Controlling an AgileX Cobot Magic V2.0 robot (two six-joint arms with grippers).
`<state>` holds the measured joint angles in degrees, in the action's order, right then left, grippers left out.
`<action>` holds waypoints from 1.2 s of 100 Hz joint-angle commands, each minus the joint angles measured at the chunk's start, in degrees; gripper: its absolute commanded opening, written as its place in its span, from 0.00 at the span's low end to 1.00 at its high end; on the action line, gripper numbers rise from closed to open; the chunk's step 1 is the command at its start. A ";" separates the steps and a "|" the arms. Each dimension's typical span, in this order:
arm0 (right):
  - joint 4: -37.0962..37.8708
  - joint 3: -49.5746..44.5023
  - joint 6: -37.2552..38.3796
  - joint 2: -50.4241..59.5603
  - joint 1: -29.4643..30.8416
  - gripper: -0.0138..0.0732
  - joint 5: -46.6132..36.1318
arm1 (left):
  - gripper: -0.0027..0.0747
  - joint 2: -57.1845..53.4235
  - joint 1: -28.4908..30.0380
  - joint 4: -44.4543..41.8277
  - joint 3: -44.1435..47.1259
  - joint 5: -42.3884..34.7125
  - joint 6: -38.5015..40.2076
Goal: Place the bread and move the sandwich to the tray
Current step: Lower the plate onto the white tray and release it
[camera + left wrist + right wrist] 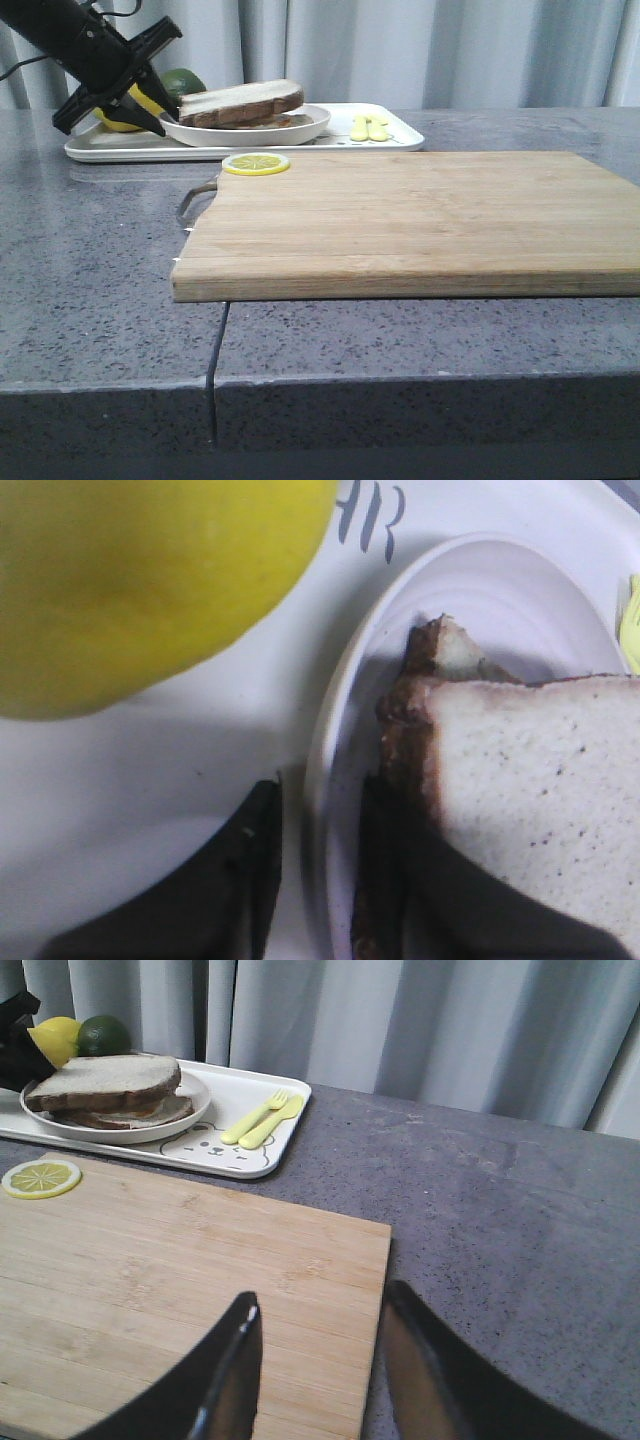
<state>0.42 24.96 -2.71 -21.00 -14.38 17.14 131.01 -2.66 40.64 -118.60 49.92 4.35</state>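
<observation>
Leftmost, the left gripper (168,113) straddles the rim of the round plate (300,130), 1 finger (250,870) outside and 1 inside beside the sandwich (243,103), jaws parted, clamping nothing. Plate and sandwich sit on the tray (400,138). Further right, the right gripper (320,1360) hovers open and empty short of the cutting board's near edge.

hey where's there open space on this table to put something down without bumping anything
Most of the cutting board is bare; only a lemon slice sits at its far left corner. The grey counter right of the tray is open too. The tray is crowded: plate, sandwich, fruit, cutlery, left gripper.
</observation>
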 commanded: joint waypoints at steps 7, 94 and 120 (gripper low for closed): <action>0.52 1.42 -0.08 -0.32 0.35 0.52 -4.72 | 0.36 -3.97 -0.10 2.58 -2.20 -2.07 0.04; 0.52 1.42 -0.08 -0.32 0.35 0.52 -5.73 | 0.36 -14.59 6.10 5.80 -2.20 6.47 -4.01; 0.52 1.42 -0.08 -0.32 0.35 0.52 -6.81 | 0.36 -24.68 4.02 3.16 -1.39 4.06 -10.03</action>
<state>0.42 24.96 -2.71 -21.00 -14.38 15.42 113.32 2.70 42.42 -118.87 57.61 -3.76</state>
